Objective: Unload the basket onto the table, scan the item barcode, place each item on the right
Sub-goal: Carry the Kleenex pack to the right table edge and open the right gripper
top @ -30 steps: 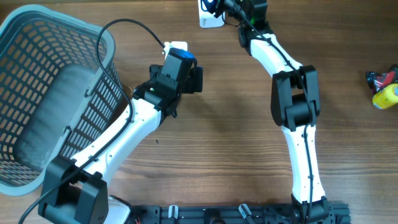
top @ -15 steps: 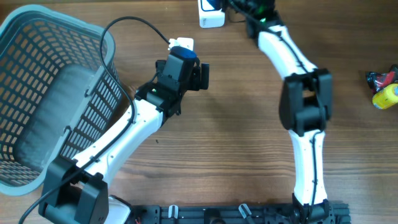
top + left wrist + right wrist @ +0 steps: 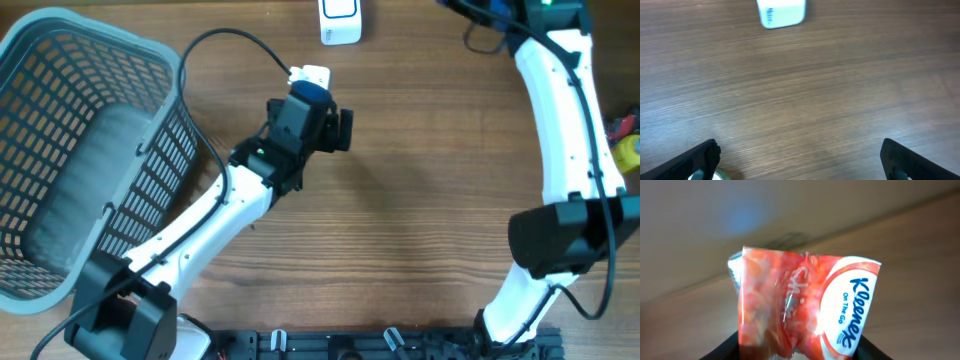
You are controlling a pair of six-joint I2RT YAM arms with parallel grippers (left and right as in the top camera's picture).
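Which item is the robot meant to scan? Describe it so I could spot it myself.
Follow the white right arm to the far edge of the wooden table, to its right gripper. Clamped in it is the tissue packet: soft, crinkly, orange-red plastic, the only thing bearing blue Kleenex lettering.

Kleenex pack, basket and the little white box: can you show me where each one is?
Kleenex pack (image 3: 805,305), right wrist view, middle of its orange wrapper.
basket (image 3: 160,160), overhead view, its mesh side wall.
white box (image 3: 340,22), overhead view, its top face.
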